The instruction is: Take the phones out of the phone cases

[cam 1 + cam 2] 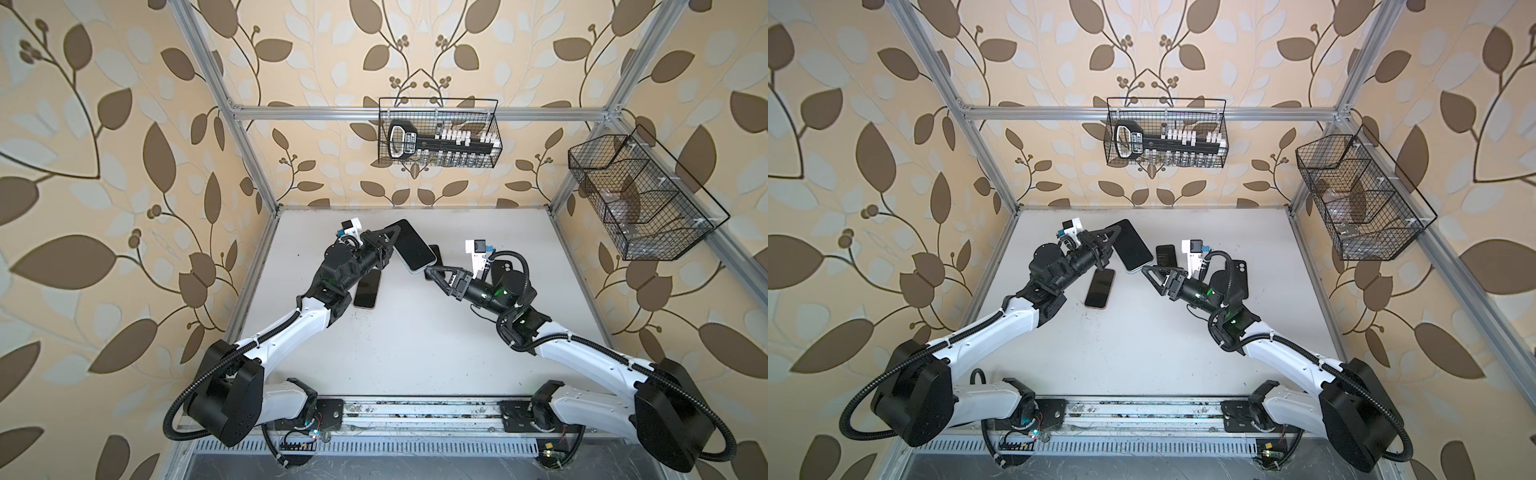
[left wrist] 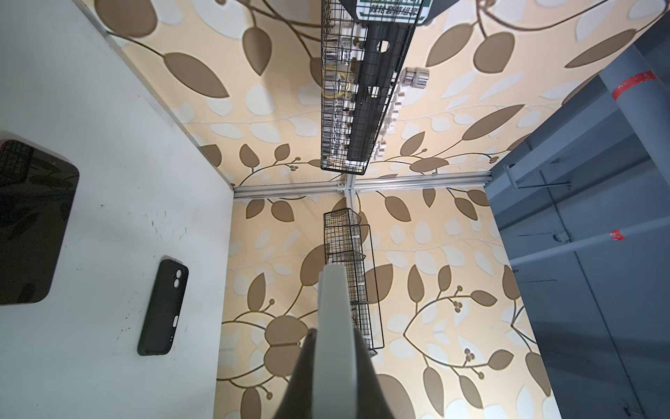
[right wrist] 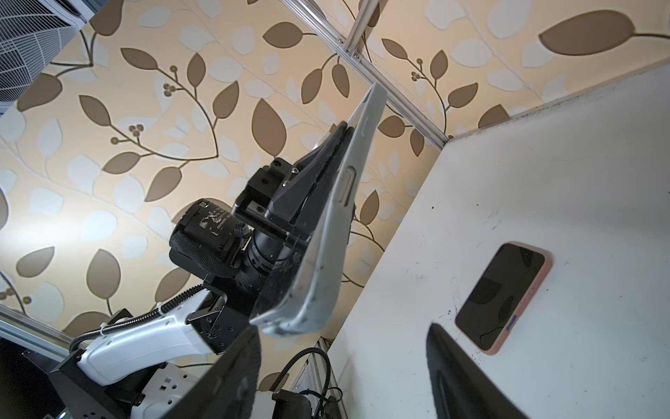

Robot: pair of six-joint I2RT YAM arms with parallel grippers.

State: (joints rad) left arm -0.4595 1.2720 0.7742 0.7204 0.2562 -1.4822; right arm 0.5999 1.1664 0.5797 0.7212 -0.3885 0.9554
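1. White tabletop (image 1: pixel 415 353): a broad open stretch lies in front of both arms.
2. Pink-cased phone (image 1: pixel 368 289), lying flat with its screen up beside the left arm.
3. Right gripper (image 1: pixel 429 273): jaws wide apart, holding nothing, just beside the lower corner of item 4.
4. Phone in a scuffed pale grey-green case (image 1: pixel 413 245), raised off the table and tilted; the left gripper (image 1: pixel 392 237) is clamped on its edge.
5. Dark phone (image 1: pixel 1166 254) and empty black case (image 2: pixel 163 306), both flat on the table.
6. Black wire basket (image 1: pixel 438 106) on the back wall holds a socket set (image 1: pixel 440 143). Its label (image 2: pixel 391 11) carries Chinese characters, partly cut off.
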